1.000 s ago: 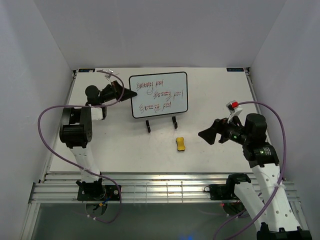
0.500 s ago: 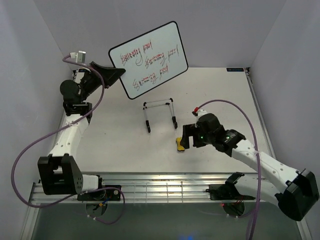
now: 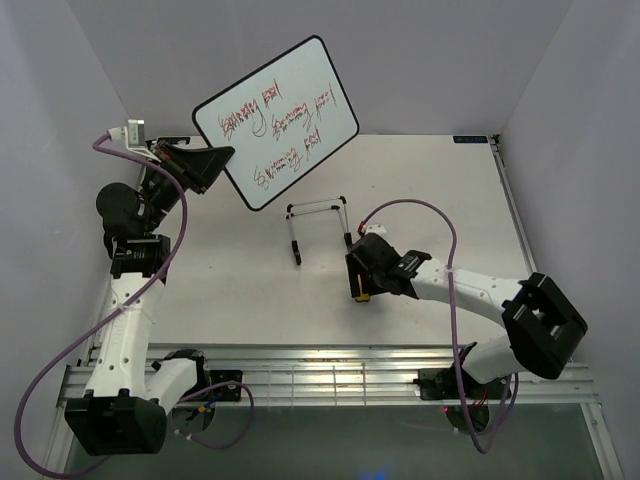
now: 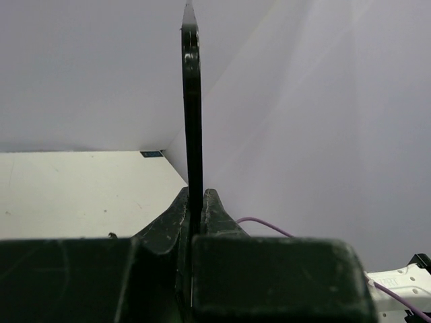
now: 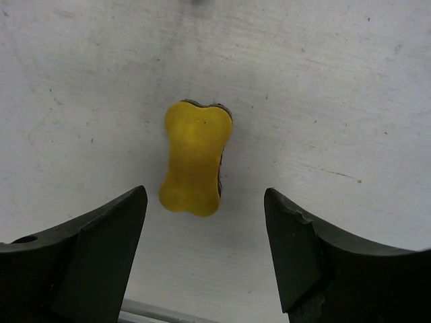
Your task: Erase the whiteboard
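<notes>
The whiteboard (image 3: 276, 120), white with a black frame and red and dark writing, is held tilted in the air above the table's back left. My left gripper (image 3: 212, 165) is shut on its left edge; in the left wrist view the board's black edge (image 4: 192, 101) stands upright between the jaws. The yellow bone-shaped eraser (image 5: 195, 157) lies flat on the table, mostly hidden under my right gripper (image 3: 360, 285) in the top view. My right gripper (image 5: 205, 202) is open, just above the eraser, its fingers apart on either side of the eraser's near end.
The silver wire stand (image 3: 320, 228) stands empty on the table behind the right gripper. Purple cables loop off both arms. White walls enclose the table on the left, back and right. A metal rail (image 3: 320, 380) runs along the near edge.
My left arm has carried the whiteboard further up and to the left. My right arm has swung left and down, so the gripper now sits over the eraser.
</notes>
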You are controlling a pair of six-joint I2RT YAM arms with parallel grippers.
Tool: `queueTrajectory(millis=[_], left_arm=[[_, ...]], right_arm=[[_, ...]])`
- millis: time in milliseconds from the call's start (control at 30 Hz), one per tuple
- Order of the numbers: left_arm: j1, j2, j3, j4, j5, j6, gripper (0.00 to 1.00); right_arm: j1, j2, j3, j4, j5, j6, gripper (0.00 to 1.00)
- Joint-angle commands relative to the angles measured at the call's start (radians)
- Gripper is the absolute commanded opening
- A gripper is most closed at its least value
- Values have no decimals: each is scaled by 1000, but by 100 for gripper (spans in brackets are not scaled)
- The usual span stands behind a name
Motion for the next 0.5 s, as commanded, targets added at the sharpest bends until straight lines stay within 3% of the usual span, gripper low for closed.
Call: queueTrajectory(millis=[0, 167, 467], left_arm=[[3, -44, -27, -13, -39, -4, 0], [3, -69, -74, -27, -19, 10, 0], [1, -83, -89, -79, -4, 70, 0]], right_arm=[[4, 58, 62, 54, 60, -6, 75], [1, 136, 104, 71, 63, -32, 73], [-2, 208, 119, 83, 71, -34, 56]])
